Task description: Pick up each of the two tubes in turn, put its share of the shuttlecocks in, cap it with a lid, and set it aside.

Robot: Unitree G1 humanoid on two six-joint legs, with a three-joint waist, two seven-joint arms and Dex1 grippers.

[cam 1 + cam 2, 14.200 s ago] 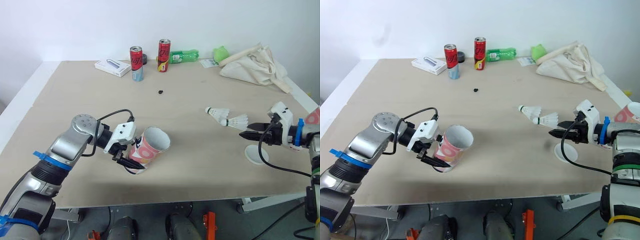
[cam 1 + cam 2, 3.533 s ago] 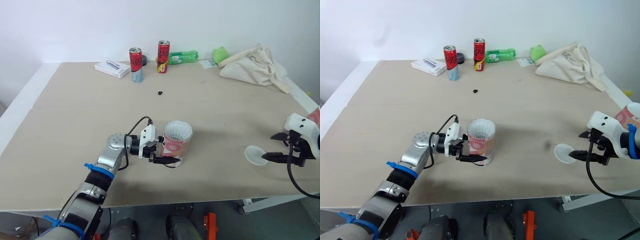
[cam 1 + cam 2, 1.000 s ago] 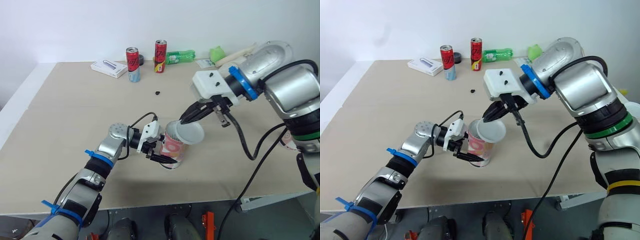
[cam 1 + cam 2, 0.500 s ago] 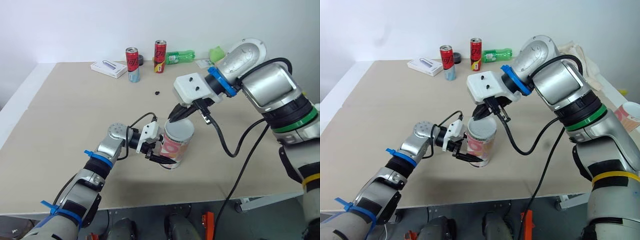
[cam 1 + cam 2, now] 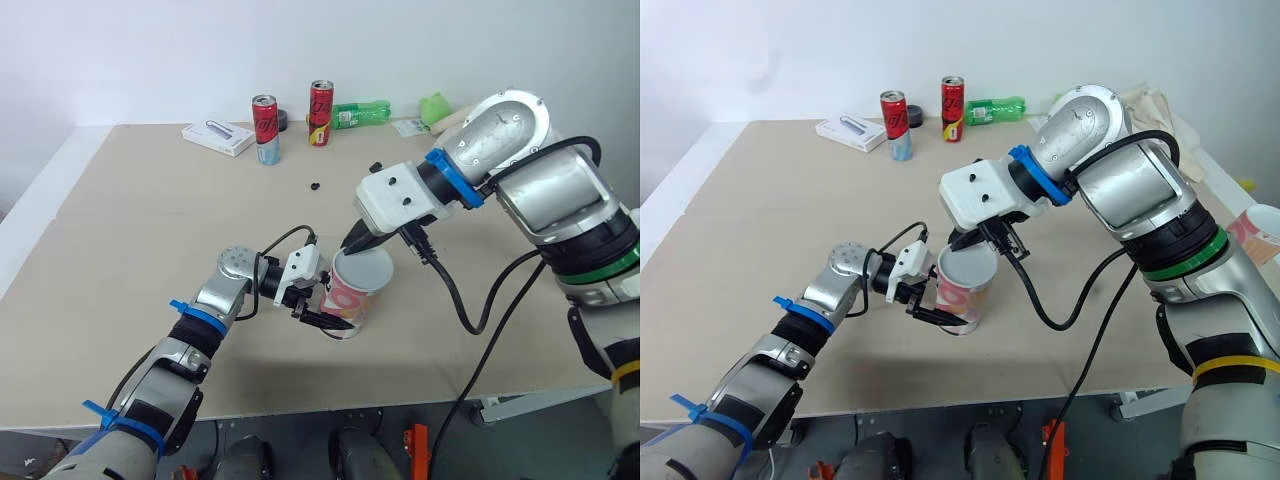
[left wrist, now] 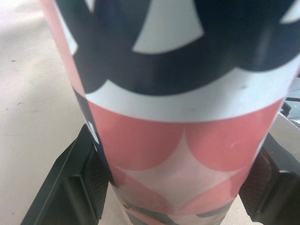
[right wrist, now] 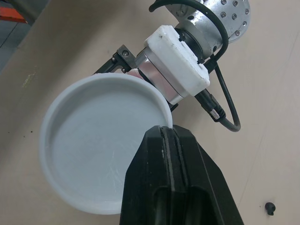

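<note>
- Room is widest to the left and ahead: bare table (image 5: 130,230) runs up to two cans (image 5: 265,128) near the far edge.
- I see the tube (image 5: 345,300) mid-table, slightly tilted, well in from every edge.
- My left tool (image 5: 330,315) is clamped on its lower part, one finger on each side.
- My right tool (image 7: 166,133) is pinched on the rim of the lid (image 7: 98,140), holding it over the tube's mouth; I cannot tell if it is seated.
- I see the second tube (image 5: 1255,230) far right, well apart.
</note>
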